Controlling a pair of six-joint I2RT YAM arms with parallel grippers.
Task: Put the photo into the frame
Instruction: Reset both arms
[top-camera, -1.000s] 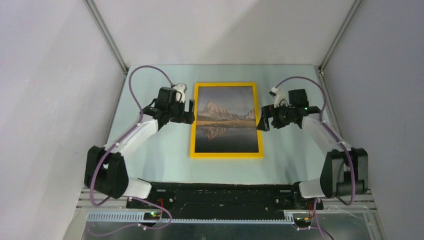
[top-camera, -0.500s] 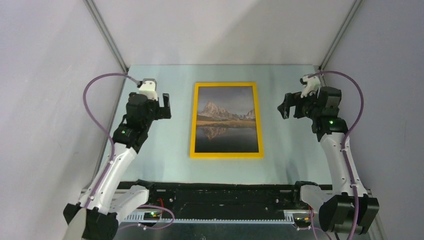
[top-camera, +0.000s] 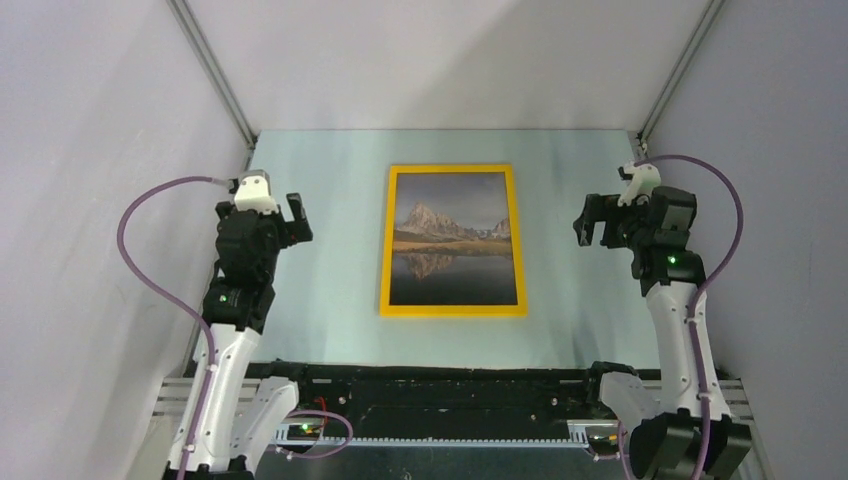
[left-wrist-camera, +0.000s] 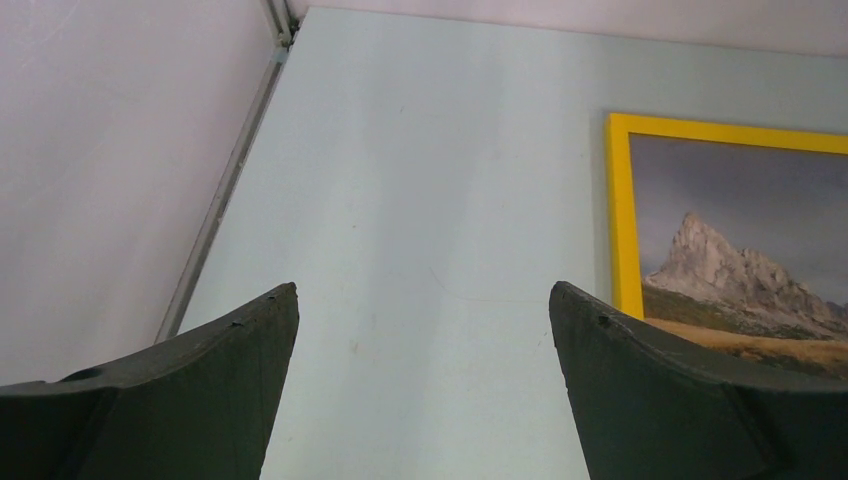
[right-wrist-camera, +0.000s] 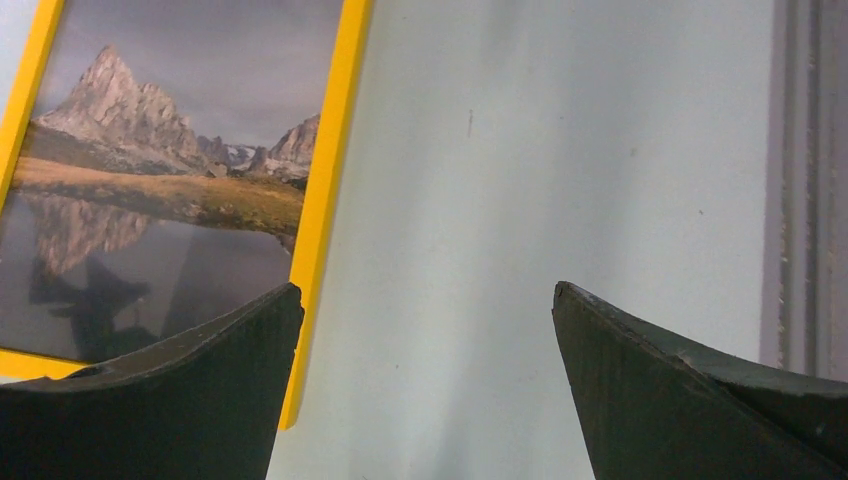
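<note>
Yellow frame (top-camera: 452, 169) flat on the table (top-camera: 330, 290), with the photo (top-camera: 452, 240) inside it and both grippers empty.

You can see the photo lying picture side up inside the frame, in the middle of the table. The long side of the frame runs from the near side of the table to the far side. The frame sits between your two grippers. It is to the right of the left gripper (left-wrist-camera: 422, 300) and to the left of the right gripper (right-wrist-camera: 428, 295). Both grippers hang above bare table and do not touch the frame. The right one looks a bit nearer to it. The jaws of both stand wide apart and hold nothing. To me the job looks done. If the photo needs a push, you would reach in sideways to a long edge, and the right gripper has the shorter way.
</note>
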